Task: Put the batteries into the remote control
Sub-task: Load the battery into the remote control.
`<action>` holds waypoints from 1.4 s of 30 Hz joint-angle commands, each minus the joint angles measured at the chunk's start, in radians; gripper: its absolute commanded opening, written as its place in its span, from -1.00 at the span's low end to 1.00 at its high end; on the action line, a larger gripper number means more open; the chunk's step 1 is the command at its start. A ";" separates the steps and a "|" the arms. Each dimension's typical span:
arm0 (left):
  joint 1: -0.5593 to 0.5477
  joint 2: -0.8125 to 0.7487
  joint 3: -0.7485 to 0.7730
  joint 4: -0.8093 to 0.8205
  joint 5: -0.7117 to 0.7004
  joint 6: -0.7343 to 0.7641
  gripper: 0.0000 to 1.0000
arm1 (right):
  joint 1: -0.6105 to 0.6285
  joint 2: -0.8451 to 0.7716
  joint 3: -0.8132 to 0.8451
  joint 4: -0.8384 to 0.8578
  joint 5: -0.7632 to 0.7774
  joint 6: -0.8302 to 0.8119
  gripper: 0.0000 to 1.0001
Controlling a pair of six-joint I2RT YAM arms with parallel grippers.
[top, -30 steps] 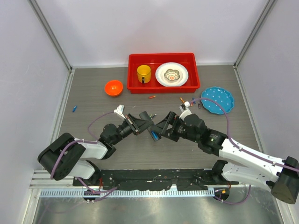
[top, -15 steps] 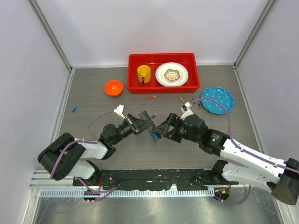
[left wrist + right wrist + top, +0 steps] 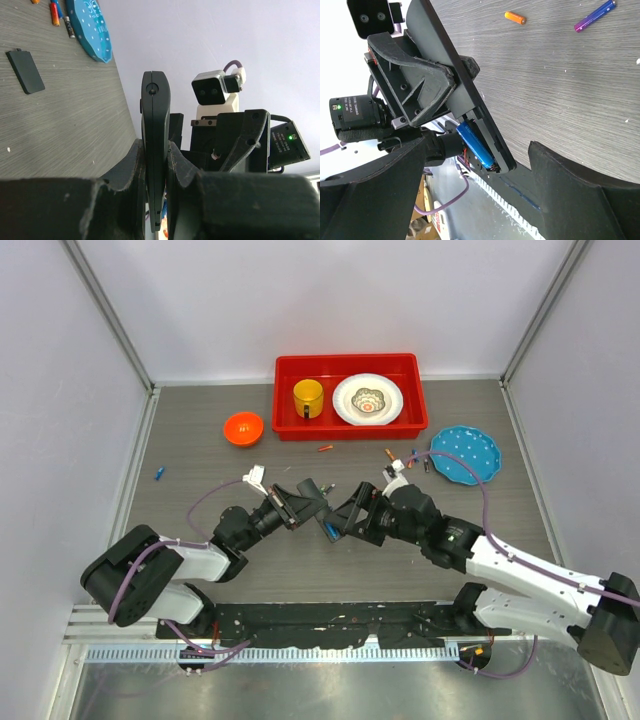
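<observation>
My left gripper [image 3: 306, 503] is shut on the remote control [image 3: 155, 145], a flat black bar held edge-on above the table. In the right wrist view its open compartment at the end of the remote control [image 3: 451, 70] holds a blue battery [image 3: 475, 145]. My right gripper [image 3: 485, 187] is open, its fingers wide on either side of that end and apart from the battery. In the top view the right gripper [image 3: 341, 520] meets the remote mid-table. Loose batteries lie on the table: an orange one [image 3: 515, 18] and a purple one [image 3: 592, 16].
A black battery cover [image 3: 25, 71] lies flat on the table near the blue plate [image 3: 465, 454]. At the back stands a red bin [image 3: 290, 425] with a yellow mug [image 3: 308, 398] and a white plate [image 3: 368, 400]. An orange bowl [image 3: 243, 428] and a stray blue battery [image 3: 159, 474] lie left.
The right arm has barely moved, still at the remote's end. The left arm and the remote have stayed put.
</observation>
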 commanded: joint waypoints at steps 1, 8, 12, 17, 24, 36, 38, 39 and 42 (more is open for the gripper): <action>0.000 -0.030 -0.003 0.261 -0.004 0.022 -0.99 | -0.005 0.024 -0.013 0.093 -0.025 0.040 0.76; 0.000 -0.034 0.001 0.261 -0.004 0.025 -1.00 | -0.014 0.038 -0.037 0.131 -0.025 0.064 0.75; 0.000 -0.031 -0.003 0.261 -0.003 0.025 -1.00 | -0.027 0.044 -0.059 0.172 -0.036 0.080 0.74; 0.000 -0.033 -0.006 0.259 -0.003 0.028 -0.99 | -0.031 0.053 -0.057 0.183 -0.037 0.080 0.73; 0.000 -0.036 -0.001 0.259 -0.004 0.028 -0.99 | -0.034 0.070 -0.073 0.198 -0.045 0.089 0.65; 0.000 -0.037 0.001 0.261 -0.009 0.029 -0.99 | -0.036 0.077 -0.102 0.226 -0.056 0.100 0.52; 0.000 -0.040 0.001 0.261 -0.010 0.031 -0.99 | -0.037 0.078 -0.105 0.229 -0.059 0.101 0.50; 0.000 -0.042 0.001 0.259 -0.013 0.031 -1.00 | -0.037 0.077 -0.106 0.232 -0.059 0.101 0.48; 0.000 -0.045 0.001 0.259 -0.018 0.034 -1.00 | -0.037 0.078 -0.114 0.241 -0.065 0.104 0.45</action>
